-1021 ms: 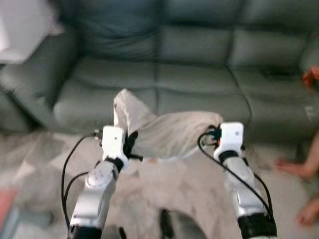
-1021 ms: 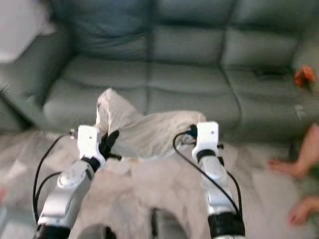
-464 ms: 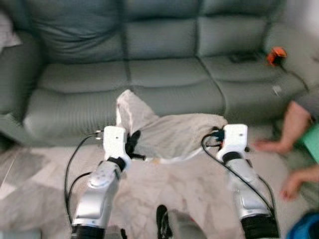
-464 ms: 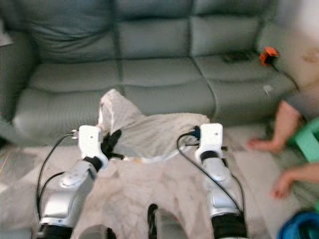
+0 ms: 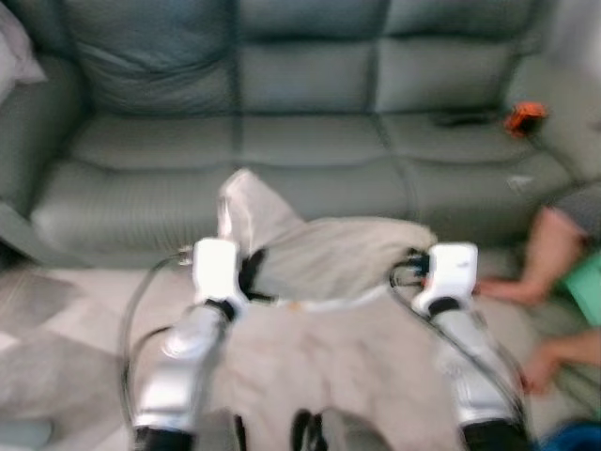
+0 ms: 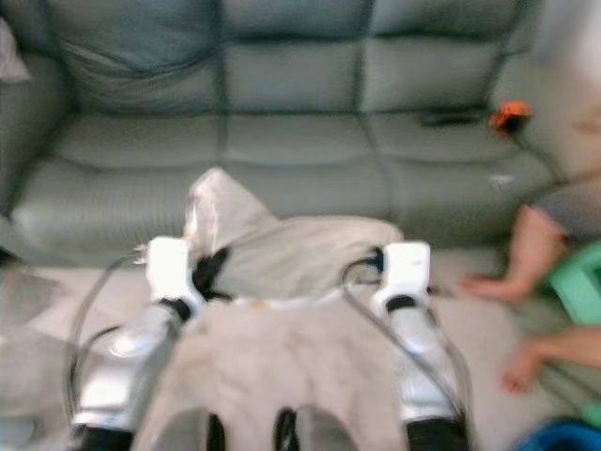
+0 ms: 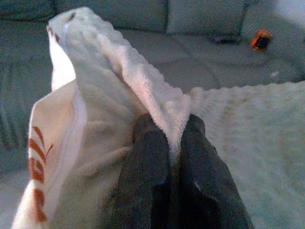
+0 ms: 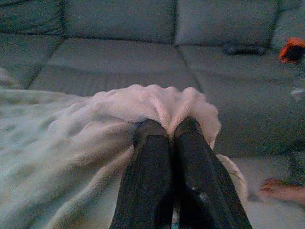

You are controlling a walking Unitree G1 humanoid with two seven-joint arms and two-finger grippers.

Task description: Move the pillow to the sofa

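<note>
A long grey-green leather sofa [image 5: 310, 141] is stretching across the far side, its cushions catching soft, even light. A small orange object [image 5: 524, 116] is sitting on the seat beside a dark flat thing [image 5: 462, 119] (too blurred to identify). Pale marbled flooring [image 5: 66, 319] is spreading out in front of it.

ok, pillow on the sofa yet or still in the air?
In the air. The pillow hangs between the left gripper and right gripper, jaws pinching its edges, short of the sofa.
</note>
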